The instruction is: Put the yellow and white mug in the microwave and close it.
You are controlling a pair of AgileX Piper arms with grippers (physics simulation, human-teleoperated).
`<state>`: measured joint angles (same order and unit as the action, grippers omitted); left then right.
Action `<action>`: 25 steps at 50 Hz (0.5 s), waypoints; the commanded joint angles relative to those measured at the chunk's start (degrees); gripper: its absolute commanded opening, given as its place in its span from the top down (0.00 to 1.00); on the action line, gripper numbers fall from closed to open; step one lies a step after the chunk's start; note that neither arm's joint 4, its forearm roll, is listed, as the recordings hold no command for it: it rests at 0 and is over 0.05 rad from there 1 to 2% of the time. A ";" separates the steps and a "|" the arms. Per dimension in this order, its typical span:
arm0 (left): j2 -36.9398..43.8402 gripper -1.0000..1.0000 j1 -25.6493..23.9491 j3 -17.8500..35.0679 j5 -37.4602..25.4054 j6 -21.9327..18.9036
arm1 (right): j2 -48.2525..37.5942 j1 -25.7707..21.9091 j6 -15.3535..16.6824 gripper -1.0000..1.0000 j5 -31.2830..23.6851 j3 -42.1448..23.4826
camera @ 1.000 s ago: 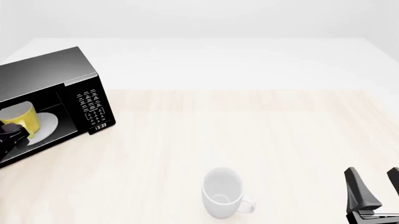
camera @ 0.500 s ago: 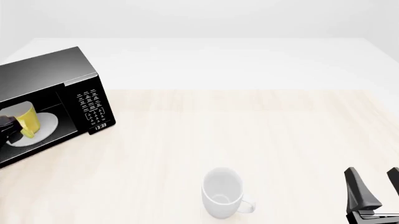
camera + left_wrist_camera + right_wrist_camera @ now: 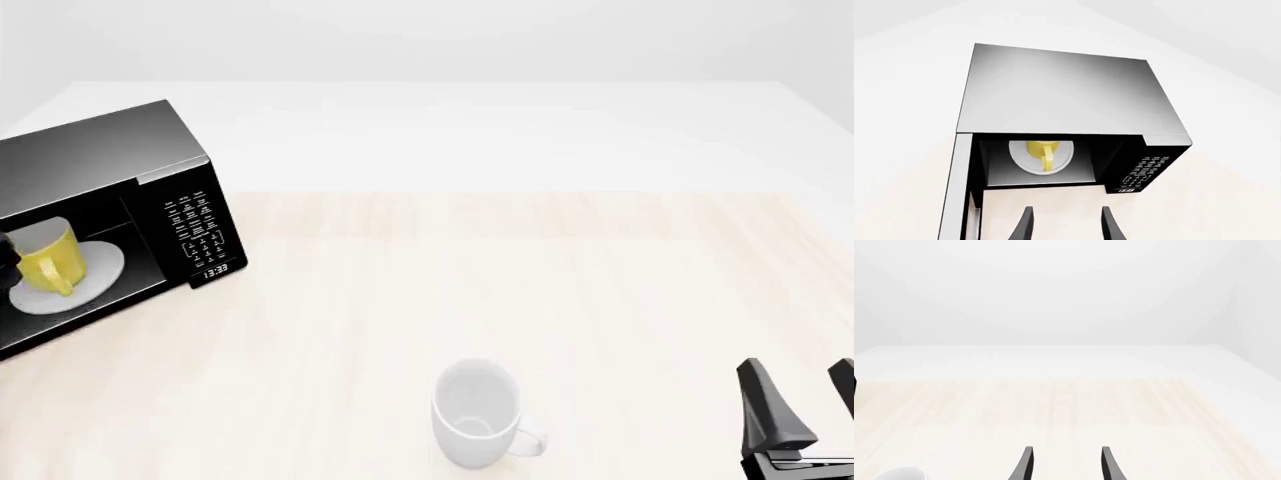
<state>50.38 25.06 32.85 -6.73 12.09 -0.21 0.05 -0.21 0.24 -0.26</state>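
The yellow and white mug (image 3: 51, 262) is sitting upright on the turntable plate (image 3: 1041, 156) inside the microwave (image 3: 100, 218), door open. The left hand (image 3: 1066, 225) is hovering outside, fingers apart, empty. The right hand (image 3: 810, 415) is resting spread, holding nothing, near the white mug (image 3: 478, 414) on the worktop (image 3: 561, 290).

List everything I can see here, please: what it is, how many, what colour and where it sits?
microwave: one, black, far left of the table, door open.
turntable plate: one, white, round, inside the microwave.
yellow and white mug: one, yellow, standing on the turntable plate inside the microwave, handle toward the open front.
white mug: one, all white, upright near the front edge of the table, right of centre.
table: one, pale wood top.
left gripper: one, black, open and holding nothing, outside the microwave facing its opening.
right gripper: one, black, open and holding nothing, at the table's near right corner.
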 commanded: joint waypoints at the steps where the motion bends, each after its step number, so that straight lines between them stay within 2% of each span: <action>1: -3.02 0.00 0.57 1.93 -3.73 -0.09 | 0.00 0.00 0.01 0.00 0.00 0.00; 25: -7.25 0.00 3.11 6.02 -10.78 0.79 | 0.00 -0.01 -0.02 0.00 0.00 0.00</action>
<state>44.65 27.04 37.30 -14.92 12.50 -0.21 0.05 -0.21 0.24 -0.26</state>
